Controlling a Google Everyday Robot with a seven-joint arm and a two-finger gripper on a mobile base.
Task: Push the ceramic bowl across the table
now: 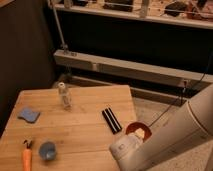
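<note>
the table (75,125) fills the left. the white arm (175,135) reaches in from the lower right, its gripper (141,134) at the bowl (133,128) on the table's right edge; spread or pressed together, cannot tell. a black bar (111,120) lies just left of the bowl. further left stand a bottle (65,96), sponge (29,115), cup (47,150) and carrot (26,159).

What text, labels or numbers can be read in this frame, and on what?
No text is readable anywhere.
The clear bottle: any label is too blurred to read.
The black bar: no legible marks.
The ceramic bowl, blue cup and table: no text visible.
The gripper, at the ceramic bowl by the table's right edge: no legible marking.
</note>
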